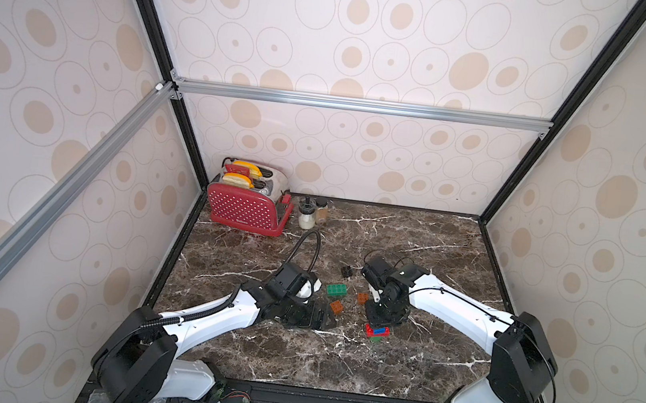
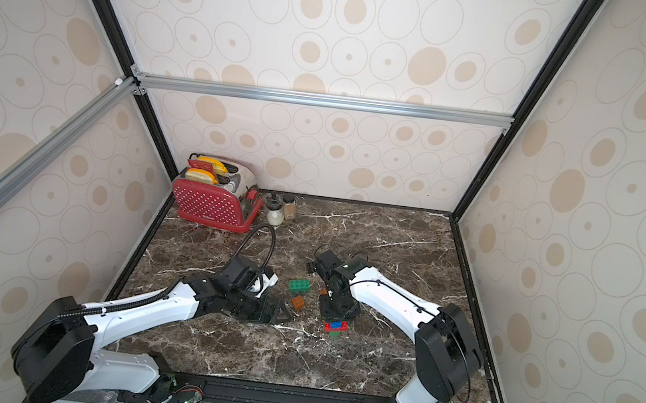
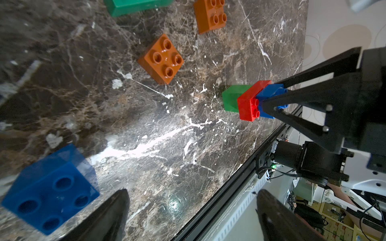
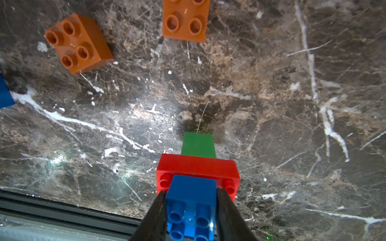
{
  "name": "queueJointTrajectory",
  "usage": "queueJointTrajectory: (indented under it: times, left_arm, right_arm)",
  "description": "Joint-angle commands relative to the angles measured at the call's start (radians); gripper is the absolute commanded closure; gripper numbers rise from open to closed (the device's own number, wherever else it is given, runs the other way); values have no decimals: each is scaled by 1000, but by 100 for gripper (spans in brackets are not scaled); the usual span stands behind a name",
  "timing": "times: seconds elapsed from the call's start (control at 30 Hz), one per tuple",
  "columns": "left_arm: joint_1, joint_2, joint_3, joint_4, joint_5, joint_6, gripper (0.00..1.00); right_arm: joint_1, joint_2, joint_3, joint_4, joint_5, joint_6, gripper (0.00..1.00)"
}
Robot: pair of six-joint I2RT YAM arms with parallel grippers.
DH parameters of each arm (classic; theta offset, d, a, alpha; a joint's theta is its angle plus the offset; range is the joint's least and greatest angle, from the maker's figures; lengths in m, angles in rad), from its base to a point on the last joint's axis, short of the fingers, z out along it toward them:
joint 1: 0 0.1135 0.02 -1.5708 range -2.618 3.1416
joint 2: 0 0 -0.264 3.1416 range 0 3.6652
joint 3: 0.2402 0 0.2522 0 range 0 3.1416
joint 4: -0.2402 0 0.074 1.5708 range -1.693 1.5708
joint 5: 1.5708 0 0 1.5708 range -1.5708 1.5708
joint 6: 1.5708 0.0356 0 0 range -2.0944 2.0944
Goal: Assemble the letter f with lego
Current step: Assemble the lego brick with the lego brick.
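Left gripper (image 3: pixel 192 191): jaws wide apart, empty, low over the marble table (image 1: pixel 252 353).
Loose blue brick (image 3: pixel 50 189): just beside one left finger.
Green oblong brick (image 1: pixel 337 289): 10 o'clock of the stack.
Near orange brick (image 1: pixel 336 307): 9 to 10 o'clock of the stack.
Far orange brick (image 1: pixel 362 298): 11 o'clock.
Black brick (image 1: pixel 346 271): farther, 11 o'clock.
Stack (image 1: pixel 377 331): 4 o'clock of table centre; green base brick (image 4: pixel 198 146), red brick (image 4: pixel 198 167), top blue brick (image 4: pixel 192 185).
Right gripper (image 4: pixel 191 194): jaws clamped on the top blue brick's sides.
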Motion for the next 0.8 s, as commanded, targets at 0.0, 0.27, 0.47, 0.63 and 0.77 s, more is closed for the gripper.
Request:
queueJointTrajectory:
  times: [0.0, 0.27, 0.47, 0.63, 0.77]
  left_arm:
    - [3, -3, 3, -5, -1, 20, 3]
    - [3, -1, 3, -4, 2, 24, 3]
    - [5, 0, 6, -6, 2, 25, 3]
    - [5, 3, 8, -5, 2, 26, 3]
    - [5, 3, 8, -7, 3, 29, 3]
  right_arm:
    - [13, 36, -20, -72, 16, -7, 60]
    - [11, 30, -2, -87, 28, -11, 56]
    - [11, 30, 32, -101, 38, -22, 54]
    - [11, 31, 63, -116, 40, -32, 54]
    - [12, 33, 75, -120, 38, -37, 53]
